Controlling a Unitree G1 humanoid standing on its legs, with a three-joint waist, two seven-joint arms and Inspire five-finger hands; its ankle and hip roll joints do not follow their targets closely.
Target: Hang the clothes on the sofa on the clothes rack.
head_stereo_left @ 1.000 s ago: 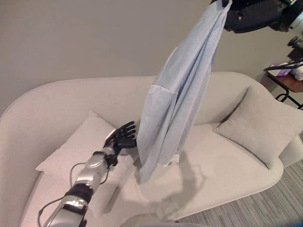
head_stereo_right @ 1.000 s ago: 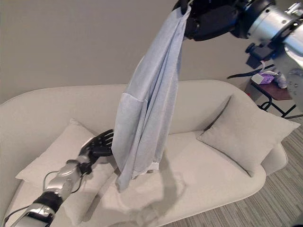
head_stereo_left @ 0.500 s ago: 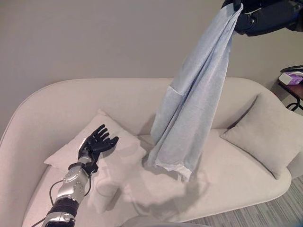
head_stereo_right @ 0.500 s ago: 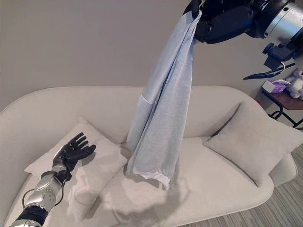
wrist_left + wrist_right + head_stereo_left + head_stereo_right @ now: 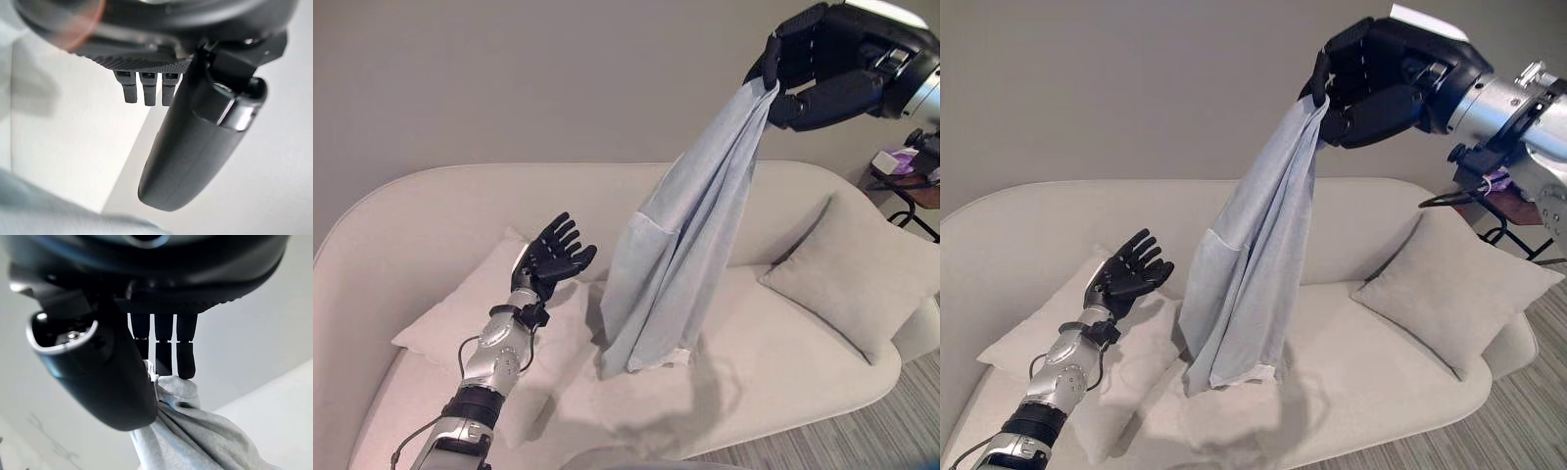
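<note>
Fingers and thumb of right hand (image 5: 1381, 83) pinching pale blue garment (image 5: 1249, 274) hanging above cream sofa (image 5: 1381, 362), left hand (image 5: 553, 259) spread, empty, over pillow (image 5: 460, 313)

two pale cushions (image 5: 480, 323) (image 5: 857, 274) are set at opposite ends of the seat. a dark side table (image 5: 911, 191) with a small purple item is seen beyond, on striped flooring (image 5: 881, 441).
</note>
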